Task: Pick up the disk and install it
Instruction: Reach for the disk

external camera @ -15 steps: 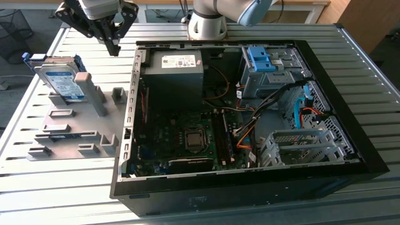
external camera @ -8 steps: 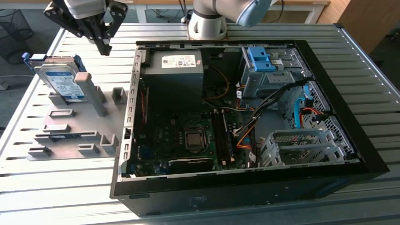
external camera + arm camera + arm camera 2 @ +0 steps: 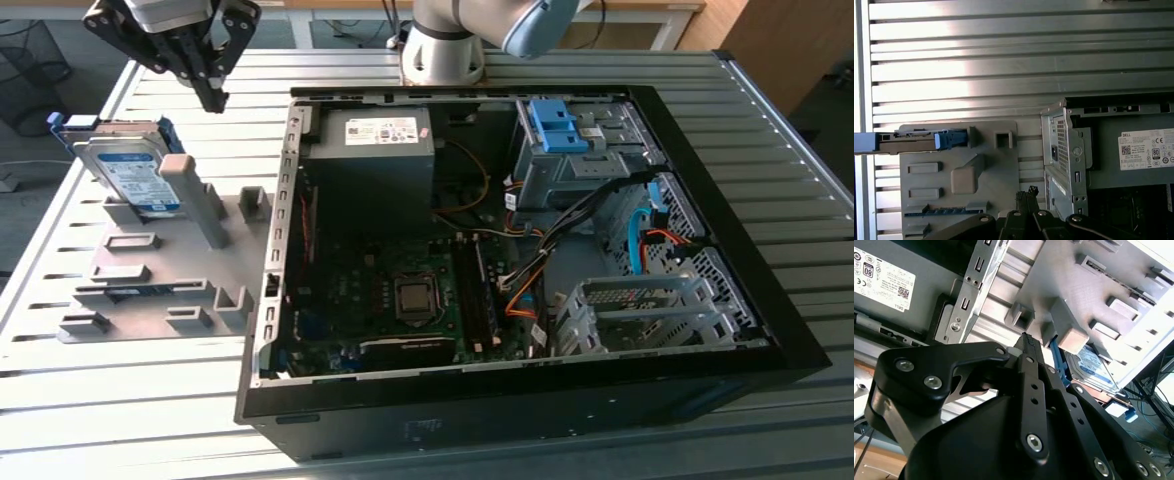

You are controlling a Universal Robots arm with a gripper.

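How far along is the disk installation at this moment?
Nothing looks done: the disk stands in the grey holder beside the open computer case. In hand: nothing; the tool, shut, hangs near the disk, apart from it. Left: pick-up and installation.

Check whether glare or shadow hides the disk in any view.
Exterior view: sun washes out the table, the disk is well lit, the case is dim inside. First wrist view: glare bands on the table slats, none on the disk. Second wrist view: the dark gripper covers part of the disk; the grey fixture is brightly lit.
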